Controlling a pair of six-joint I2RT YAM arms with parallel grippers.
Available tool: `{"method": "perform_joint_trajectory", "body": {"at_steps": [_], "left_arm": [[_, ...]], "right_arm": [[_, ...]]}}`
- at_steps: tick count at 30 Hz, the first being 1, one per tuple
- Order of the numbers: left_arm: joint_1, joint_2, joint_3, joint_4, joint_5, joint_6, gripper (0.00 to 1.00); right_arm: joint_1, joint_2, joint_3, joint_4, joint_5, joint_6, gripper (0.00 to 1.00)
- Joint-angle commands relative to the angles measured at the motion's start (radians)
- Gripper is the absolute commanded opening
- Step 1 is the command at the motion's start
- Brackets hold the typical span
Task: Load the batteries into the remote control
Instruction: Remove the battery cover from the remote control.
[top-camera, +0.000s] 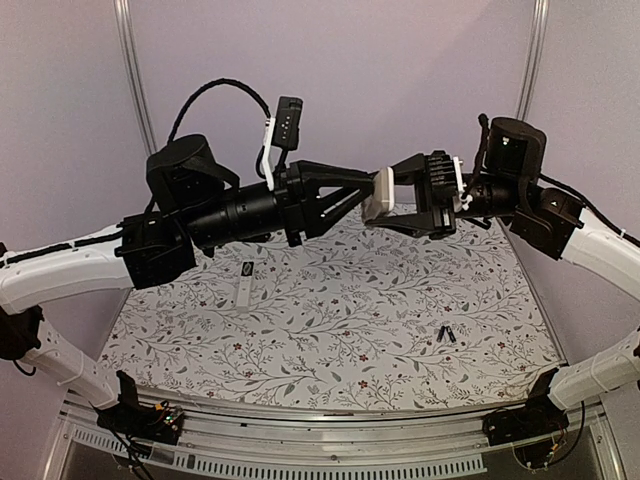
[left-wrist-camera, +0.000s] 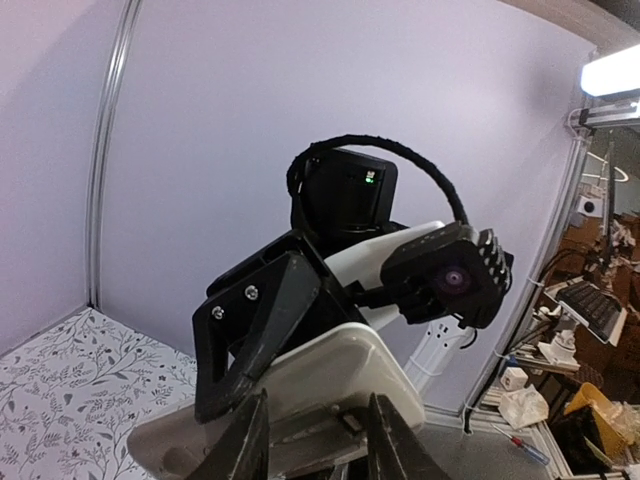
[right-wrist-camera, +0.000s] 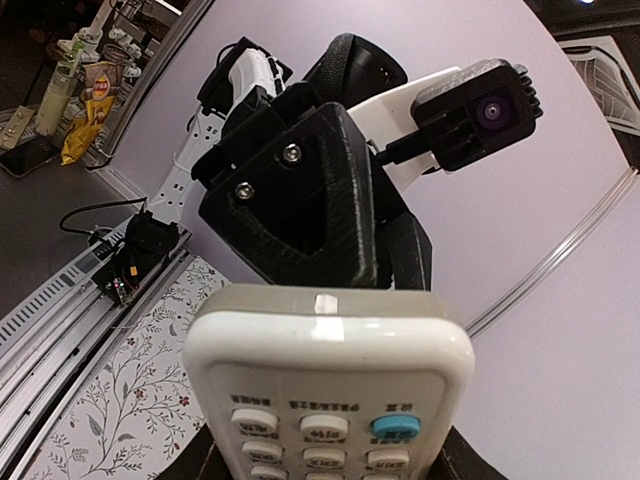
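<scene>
Reading from the left edge of the counter (top-camera: 330, 365): a second, slim white remote (top-camera: 246, 292) is noted lying flat near that edge. A small dark piece (top-camera: 248, 267) lies just behind it, too small to identify. Both arms are raised well above the counter and meet over its far middle.

The left hand (top-camera: 360, 200) is set against one end of the remote control (top-camera: 379, 193). In the left wrist view its fingers (left-wrist-camera: 247, 440) are seen part way apart, straddling the white body. Whether the body is clamped or only touched cannot be told.

The right hand (top-camera: 402, 195) is closed on the remote control from the other side. In the right wrist view the keyed face is seen filling the gap between its jaws.

Further right, the batteries (top-camera: 446, 334), two dark cells side by side, are seen lying on the counter near the right edge, well apart from both hands.

Progress, as judged: early. The remote control is lifted and held between the hands. No cell is seen in it, and whether the battery cover is off cannot be told. Remaining: compartment to be opened if shut, cells to be picked up and seated, cover to be refitted.
</scene>
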Motion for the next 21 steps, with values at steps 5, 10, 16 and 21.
{"method": "perform_joint_trajectory", "body": {"at_steps": [5,10,16,21], "left_arm": [[0.006,-0.015,-0.024,0.014,0.019,-0.002,0.34],[0.005,0.013,-0.015,-0.024,0.011,-0.004,0.34],[0.013,0.016,-0.037,0.019,0.025,-0.017,0.33],[0.021,0.02,-0.039,0.042,0.021,-0.026,0.29]], "right_arm": [[-0.001,-0.016,-0.009,0.014,0.021,0.014,0.05],[-0.001,-0.017,-0.006,0.022,0.017,0.013,0.05],[-0.001,-0.021,-0.008,0.033,-0.002,0.017,0.05],[-0.001,-0.023,-0.009,0.033,-0.009,0.017,0.05]]}}
